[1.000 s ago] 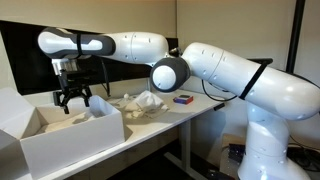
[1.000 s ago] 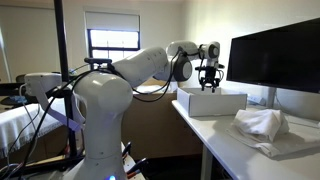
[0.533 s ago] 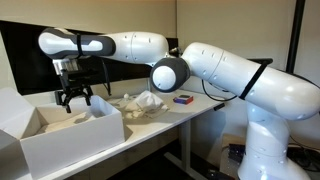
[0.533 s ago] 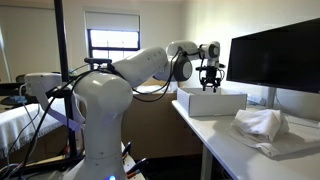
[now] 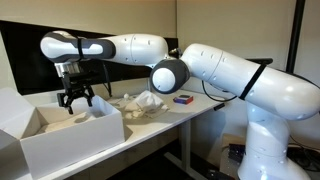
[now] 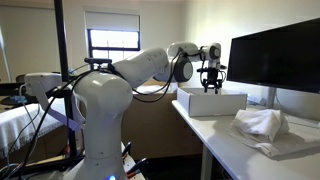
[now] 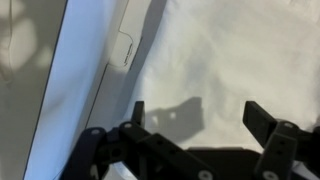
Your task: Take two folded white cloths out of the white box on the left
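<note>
The white box (image 5: 62, 140) stands at the near end of the desk; it also shows in the other exterior view (image 6: 212, 101). My gripper (image 5: 77, 105) hangs open just above the box's open top, fingers pointing down, holding nothing. It shows over the box in the other exterior view (image 6: 210, 85) too. In the wrist view my gripper (image 7: 196, 115) is open over white cloth (image 7: 215, 55) lying inside the box, next to the box wall (image 7: 80, 70). A crumpled white cloth (image 5: 140, 104) lies on the desk outside the box, also in the other exterior view (image 6: 262, 125).
A black monitor (image 6: 275, 58) stands along the desk behind the box. A small blue and red object (image 5: 183, 99) lies on the desk's far part. The box's flap (image 5: 14, 108) stands up at its side.
The gripper has shifted very slightly to the right above the box; otherwise nothing has visibly changed.
</note>
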Motion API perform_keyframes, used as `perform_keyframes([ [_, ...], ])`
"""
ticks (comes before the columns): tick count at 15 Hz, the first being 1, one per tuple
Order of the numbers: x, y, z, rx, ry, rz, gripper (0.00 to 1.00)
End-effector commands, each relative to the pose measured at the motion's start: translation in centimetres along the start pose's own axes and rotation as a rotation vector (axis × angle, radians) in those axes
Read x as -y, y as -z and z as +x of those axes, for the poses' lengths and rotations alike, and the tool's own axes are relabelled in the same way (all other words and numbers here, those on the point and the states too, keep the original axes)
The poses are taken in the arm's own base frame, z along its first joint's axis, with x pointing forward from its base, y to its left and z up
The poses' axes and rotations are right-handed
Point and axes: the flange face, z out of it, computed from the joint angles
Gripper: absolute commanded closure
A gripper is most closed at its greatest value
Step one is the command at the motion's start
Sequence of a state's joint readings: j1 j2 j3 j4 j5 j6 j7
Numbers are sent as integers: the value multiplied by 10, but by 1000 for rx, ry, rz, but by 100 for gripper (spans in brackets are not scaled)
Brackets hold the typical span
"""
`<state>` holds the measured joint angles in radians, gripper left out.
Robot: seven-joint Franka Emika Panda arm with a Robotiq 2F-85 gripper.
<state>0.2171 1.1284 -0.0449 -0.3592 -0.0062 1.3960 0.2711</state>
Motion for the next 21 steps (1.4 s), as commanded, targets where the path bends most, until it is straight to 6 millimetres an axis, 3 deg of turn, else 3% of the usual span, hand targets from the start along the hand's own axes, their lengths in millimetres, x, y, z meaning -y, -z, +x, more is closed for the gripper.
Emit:
perform_keyframes([
  [1, -15, -4, 7, -19, -55, -23, 0],
  [6, -31, -15, 14, -12, -95, -44, 0],
  [10, -35, -37, 17, 20, -118, -65, 0],
  [16, -31, -69, 17, 70, -118, -81, 0],
  [21, -24, -72, 15, 86, -87, -75, 0],
])
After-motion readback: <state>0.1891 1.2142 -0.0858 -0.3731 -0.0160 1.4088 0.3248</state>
